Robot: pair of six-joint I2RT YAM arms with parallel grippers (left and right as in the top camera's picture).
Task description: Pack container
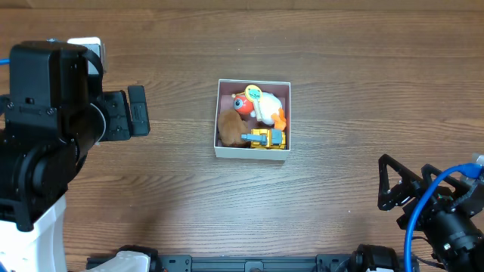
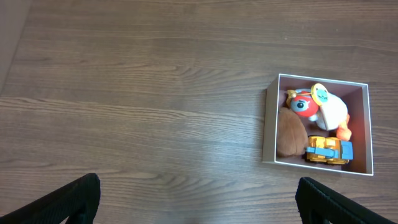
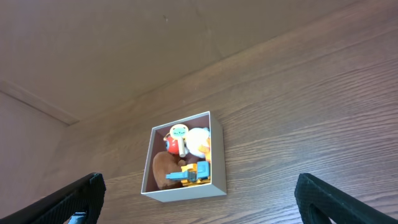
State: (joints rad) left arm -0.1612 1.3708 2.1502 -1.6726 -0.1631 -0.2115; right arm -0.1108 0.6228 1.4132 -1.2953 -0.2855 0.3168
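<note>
Sitting square-on, the container [image 1: 252, 153] holds toys [image 1: 262, 107]; left gripper [image 2: 199, 202] and right gripper [image 3: 200, 198] both gape wide, empty.

The table [image 1: 318, 60] is a dark brown, matte wood-grain top. Its grain runs side to side in the overhead view. One loose thing rests directly on it: the container [image 1: 252, 153], a shallow square box with thin white walls, sitting flat on its base. Seen from the left gripper [image 2: 198, 183], whose fingers are spread wide, the box lies ahead and off to the right, well apart from the fingertips. Seen from the right gripper [image 3: 199, 180], also spread wide, it lies ahead and slightly to the left, again well apart.
</note>
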